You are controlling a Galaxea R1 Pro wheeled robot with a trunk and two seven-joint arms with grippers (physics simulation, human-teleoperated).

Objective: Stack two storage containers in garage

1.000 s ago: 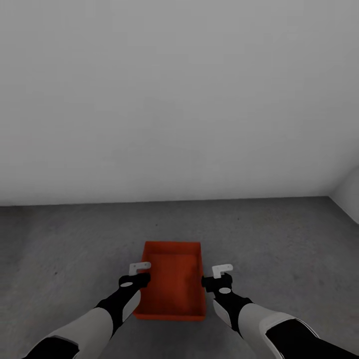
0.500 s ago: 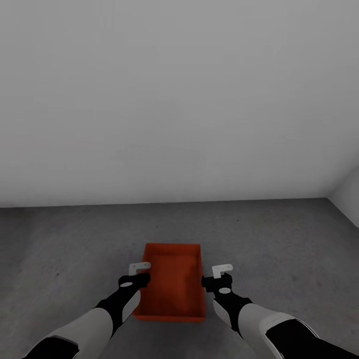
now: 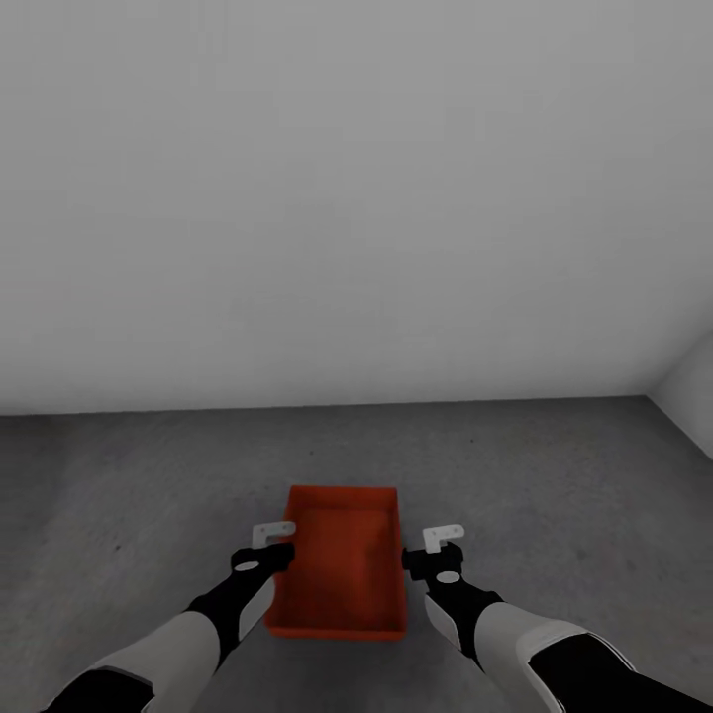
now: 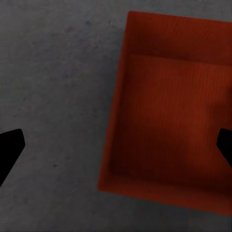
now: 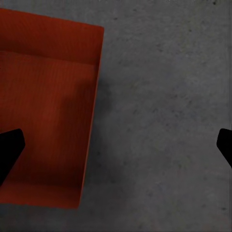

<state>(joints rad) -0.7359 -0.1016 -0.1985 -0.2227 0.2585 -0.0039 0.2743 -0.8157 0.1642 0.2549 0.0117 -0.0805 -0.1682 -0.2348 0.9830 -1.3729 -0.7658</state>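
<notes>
One orange-red storage container [image 3: 342, 569] rests on the dark grey concrete floor [image 3: 555, 475] of the garage, open side up and empty. My left gripper [image 3: 265, 555] hovers over its left wall, open. In the left wrist view, one fingertip [image 4: 9, 147] is over the floor and the other over the container [image 4: 164, 125]. My right gripper [image 3: 436, 557] hovers open over the right wall. In the right wrist view, one fingertip [image 5: 9, 147] is above the container [image 5: 43, 106] and the other above bare concrete. Neither gripper holds anything.
A plain pale grey wall [image 3: 356, 198] rises a short way beyond the container. A second wall meets it at a corner on the far right [image 3: 683, 386]. Bare concrete stretches left and right of the container.
My left gripper has drifted slightly to the left and the container sits a touch lower in the picture. Little else differs.
</notes>
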